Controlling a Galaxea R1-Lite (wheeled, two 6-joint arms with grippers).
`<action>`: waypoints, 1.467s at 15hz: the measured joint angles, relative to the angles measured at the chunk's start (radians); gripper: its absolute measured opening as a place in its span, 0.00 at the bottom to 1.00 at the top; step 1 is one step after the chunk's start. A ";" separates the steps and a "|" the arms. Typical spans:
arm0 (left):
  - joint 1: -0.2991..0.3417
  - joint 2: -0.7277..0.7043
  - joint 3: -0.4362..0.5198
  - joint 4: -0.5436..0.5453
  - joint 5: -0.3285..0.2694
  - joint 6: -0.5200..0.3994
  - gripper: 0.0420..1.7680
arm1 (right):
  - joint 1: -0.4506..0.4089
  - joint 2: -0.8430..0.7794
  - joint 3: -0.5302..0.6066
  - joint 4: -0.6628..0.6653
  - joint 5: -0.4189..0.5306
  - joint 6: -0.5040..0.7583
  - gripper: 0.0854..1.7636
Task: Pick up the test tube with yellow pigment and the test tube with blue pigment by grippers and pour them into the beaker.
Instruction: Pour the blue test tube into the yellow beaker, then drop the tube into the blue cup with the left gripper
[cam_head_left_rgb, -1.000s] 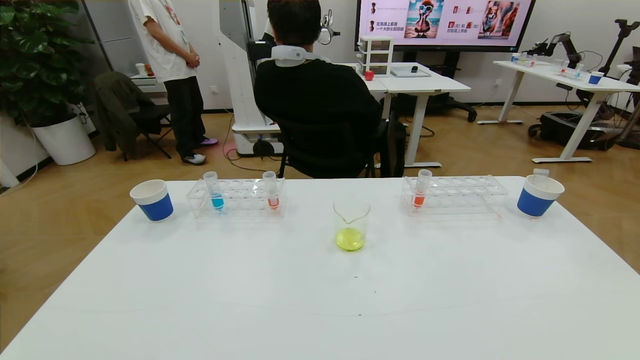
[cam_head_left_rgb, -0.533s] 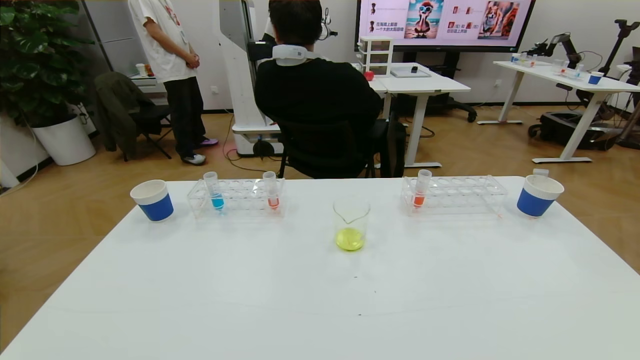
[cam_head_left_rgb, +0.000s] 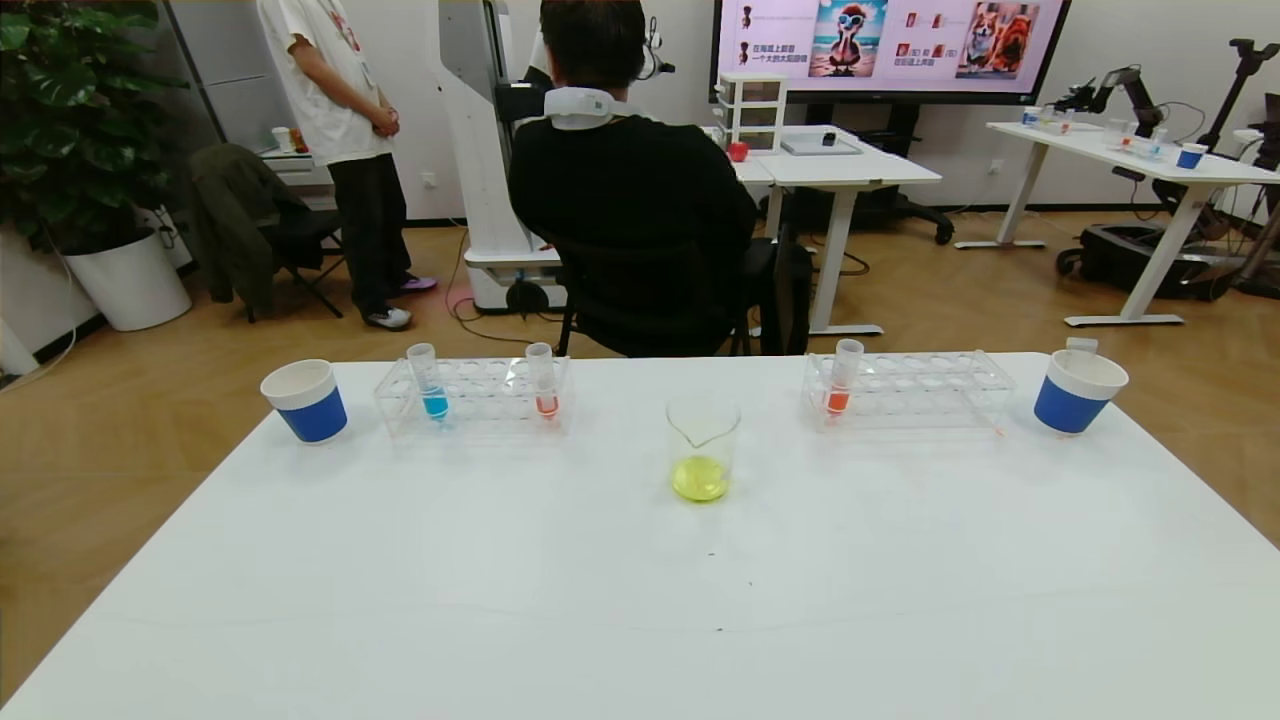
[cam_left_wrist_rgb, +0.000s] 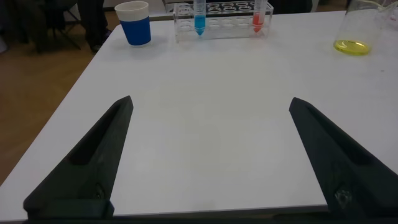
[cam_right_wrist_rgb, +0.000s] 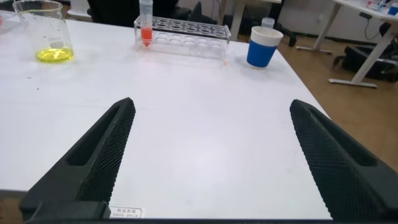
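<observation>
Desk scene unchanged over the last second | small clear glass beaker (cam_head_left_rgb: 703, 447) already holds yellow liquid; blue-tipped clear plastic test tube (cam_head_left_rgb: 428, 381) waits racked | left end effector (cam_left_wrist_rgb: 208, 155) and right end effector (cam_right_wrist_rgb: 211, 155) both spread wide, empty, near desk edge

tubes: 3 – blue (cam_head_left_rgb: 433, 385), orange (cam_head_left_rgb: 545, 385), orange (cam_head_left_rgb: 841, 380) | racks: 2 (cam_head_left_rgb: 480, 405) (cam_head_left_rgb: 915, 395) | cups: 2 (cam_head_left_rgb: 306, 400) (cam_head_left_rgb: 1075, 392) | beaker: 1 (cam_head_left_rgb: 703, 447)

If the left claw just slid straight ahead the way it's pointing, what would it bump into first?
Probably the clear plastic rack at the far edge, holding the blue-tipped test tube and an orange-tipped tube. The left gripper has its jaws wide apart over bare white table; depth is hard to judge.
</observation>
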 joint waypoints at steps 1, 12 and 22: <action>0.000 0.000 0.000 0.000 0.000 0.000 0.99 | 0.000 0.000 0.001 0.023 0.011 0.018 0.98; 0.000 0.000 0.000 -0.002 -0.005 0.012 0.99 | 0.001 0.000 0.004 0.060 0.009 0.106 0.98; -0.004 0.430 -0.500 -0.070 -0.032 -0.006 0.99 | 0.001 0.000 0.004 0.061 0.009 0.106 0.98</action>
